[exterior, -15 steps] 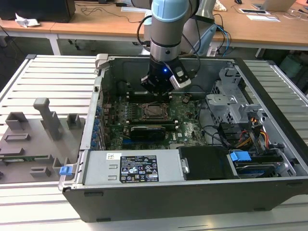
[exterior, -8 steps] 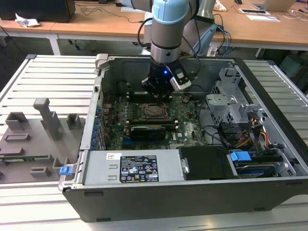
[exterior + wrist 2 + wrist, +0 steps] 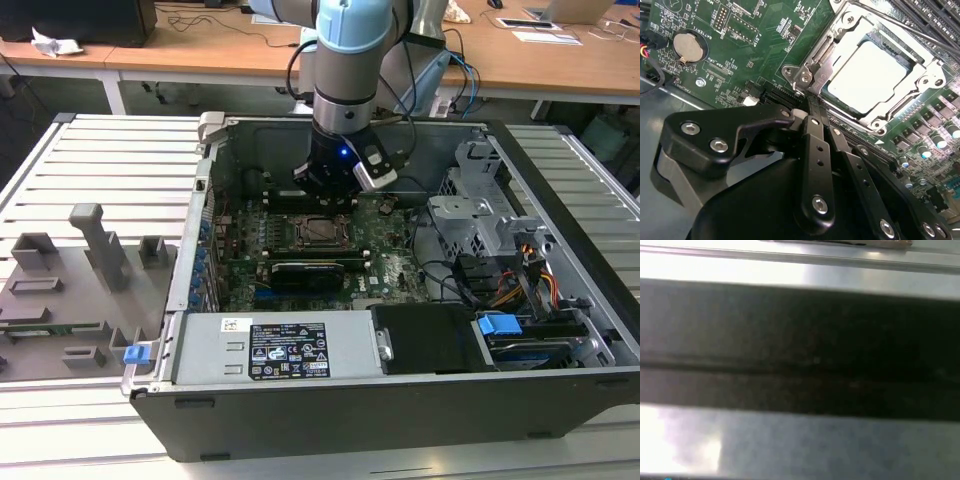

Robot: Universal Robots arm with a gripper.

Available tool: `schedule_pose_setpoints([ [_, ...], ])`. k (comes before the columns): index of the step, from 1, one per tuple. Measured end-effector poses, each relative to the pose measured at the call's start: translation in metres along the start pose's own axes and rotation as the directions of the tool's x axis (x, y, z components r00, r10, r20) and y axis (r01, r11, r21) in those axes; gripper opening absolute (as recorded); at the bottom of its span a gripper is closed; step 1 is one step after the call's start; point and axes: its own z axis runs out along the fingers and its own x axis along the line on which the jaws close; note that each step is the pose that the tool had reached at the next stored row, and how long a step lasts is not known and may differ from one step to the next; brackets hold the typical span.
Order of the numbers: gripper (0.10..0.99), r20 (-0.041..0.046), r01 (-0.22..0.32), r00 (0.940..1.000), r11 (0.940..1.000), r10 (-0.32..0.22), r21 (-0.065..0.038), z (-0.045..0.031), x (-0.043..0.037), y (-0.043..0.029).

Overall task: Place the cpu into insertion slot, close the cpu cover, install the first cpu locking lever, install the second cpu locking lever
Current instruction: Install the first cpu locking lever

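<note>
Nearest the camera in the exterior view: front wall of an open computer case (image 3: 400,415), with a labelled power box (image 3: 285,350) just behind it and a blue clip (image 3: 499,324) at the exterior view's right. Left of the case, on a slatted table (image 3: 100,160), a grey tray of holders (image 3: 75,290), cut off at the edge.

Farther in, flat on the case floor: green motherboard (image 3: 385,265). Near its middle, the socket with the cpu (image 3: 322,230) lying in it. Small and hard to make out from there.

Much clearer in the second wrist view: pale square cpu (image 3: 867,75) seated in the slot, the cpu cover (image 3: 890,47) down flat around it as a metal frame, its far corner cut off by the edge. Thin locking lever (image 3: 815,107) running along the near side of the socket; whether latched, cannot tell. Round coin battery (image 3: 689,47) well apart from the socket.

Gripper (image 3: 815,112) black, fingers pressed close together, tips right at the socket's near edge by the lever. Nothing held between them that shows; tips partly hidden behind the fingers' own links, so touching or just above, cannot tell.

Above the socket in the exterior view: gripper (image 3: 328,195) under the blue-grey arm (image 3: 350,60), hiding the board's far part.

First wrist view: blurred dark band between pale strips, not clear what.

Farthest back: wooden desks (image 3: 200,40).
</note>
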Motion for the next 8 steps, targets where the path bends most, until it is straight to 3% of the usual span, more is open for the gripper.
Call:
schedule_pose_setpoints([
  [5, 0.102, 0.0001, 0.0, 1.0, 1.0, 0.0, 0.0, -0.0003, -0.0003, 0.0012],
  [8, 0.102, 0.0003, 0.0, 1.0, 1.0, 0.0, -0.001, -0.0049, -0.0004, 0.0019],
])
